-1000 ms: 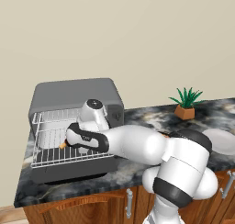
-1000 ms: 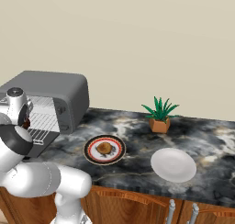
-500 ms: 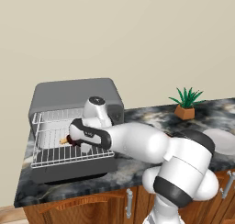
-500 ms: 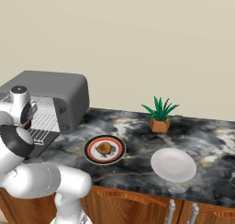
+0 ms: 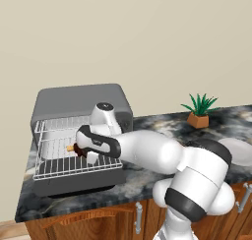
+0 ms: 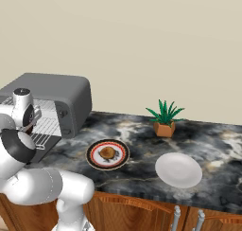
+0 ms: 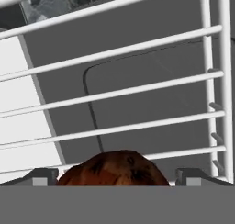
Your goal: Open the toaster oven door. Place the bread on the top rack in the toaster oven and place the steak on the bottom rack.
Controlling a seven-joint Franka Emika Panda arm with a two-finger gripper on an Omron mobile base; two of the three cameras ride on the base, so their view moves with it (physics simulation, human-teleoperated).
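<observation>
The grey toaster oven (image 5: 78,101) stands open at the counter's left end, with the toaster oven door (image 5: 74,184) folded down flat. A wire rack (image 5: 74,167) is pulled out over the door. My gripper (image 5: 78,149) reaches in over that rack and is closed on the steak. The dark steak (image 5: 71,148) lies between its fingers; in the hand view the steak fills the space between the fingertips (image 7: 43,176). Through the rack's bars (image 7: 137,89) I see the door's window (image 7: 151,94) below. I cannot tell top rack from bottom rack. The golden-brown bread (image 6: 108,153) lies on a patterned plate (image 6: 94,160).
A white plate (image 6: 178,169) lies right of the patterned one. A potted plant (image 6: 164,119) stands at the back by the wall. The oven's knob panel (image 6: 66,117) faces the counter's middle. Wooden cabinet fronts (image 5: 98,219) run below the counter edge.
The hand has drifted slightly up and to the right. The steak has moved with it, held in the fingers.
</observation>
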